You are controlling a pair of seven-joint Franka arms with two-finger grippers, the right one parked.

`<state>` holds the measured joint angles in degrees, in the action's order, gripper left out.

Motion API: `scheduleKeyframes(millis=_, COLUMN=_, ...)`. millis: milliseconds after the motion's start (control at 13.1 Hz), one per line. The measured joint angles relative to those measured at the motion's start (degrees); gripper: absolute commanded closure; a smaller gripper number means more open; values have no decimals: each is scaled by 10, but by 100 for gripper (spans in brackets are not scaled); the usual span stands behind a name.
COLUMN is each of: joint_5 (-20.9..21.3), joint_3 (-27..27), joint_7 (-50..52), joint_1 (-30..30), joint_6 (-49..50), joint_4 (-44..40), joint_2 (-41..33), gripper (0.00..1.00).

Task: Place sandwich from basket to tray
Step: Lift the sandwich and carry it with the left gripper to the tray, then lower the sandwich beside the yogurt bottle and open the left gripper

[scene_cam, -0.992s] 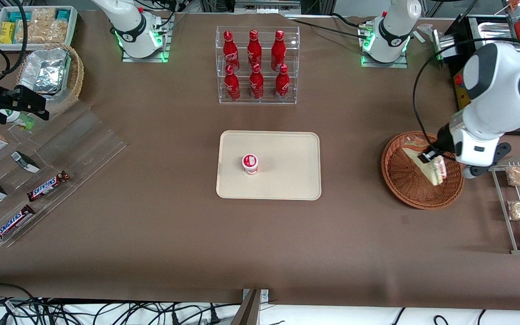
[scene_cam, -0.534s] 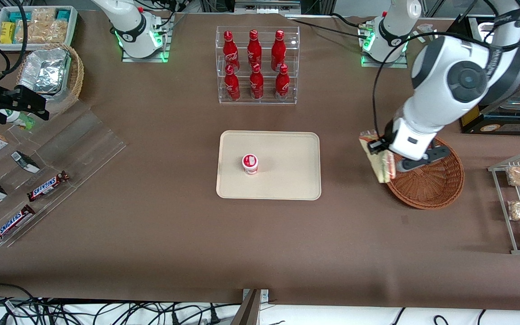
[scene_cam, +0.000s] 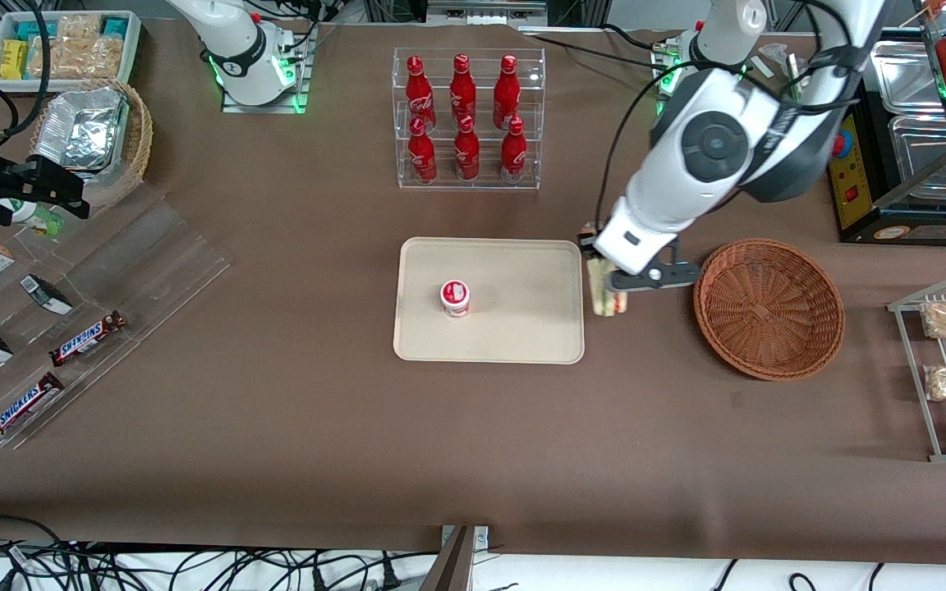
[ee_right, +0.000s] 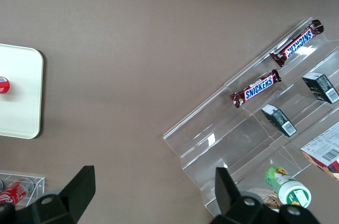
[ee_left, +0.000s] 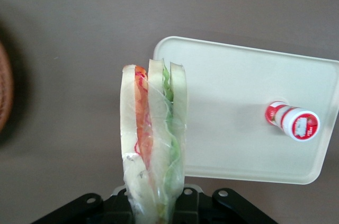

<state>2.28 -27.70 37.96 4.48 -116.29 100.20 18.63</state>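
I hold the gripper (scene_cam: 602, 283) clamped on the sandwich (scene_cam: 607, 295); the tray (scene_cam: 522, 336) lies just at its 3 o'clock, edge adjacent.

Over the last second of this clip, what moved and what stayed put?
The gripper, shut on the sandwich, carried it out of the basket and across the table toward the tray; it now hangs just beside the tray's edge on the working arm's side, not yet over it. The basket is left empty. The tray, the small red-lidded cup on it and the rack of red bottles have not shifted.
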Motion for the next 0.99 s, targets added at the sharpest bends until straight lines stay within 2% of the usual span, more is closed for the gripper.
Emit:
scheduleKeyframes(millis=382, joint_5=25, joint_3=0, joint_7=18, joint_1=40, joint_6=-65, joint_4=-1, joint_2=70, gripper=90)
scheduleKeyframes(millis=992, joint_5=117, joint_3=1, joint_7=93, joint_1=75, joint_6=-102, joint_4=-1, joint_2=157, gripper=89)
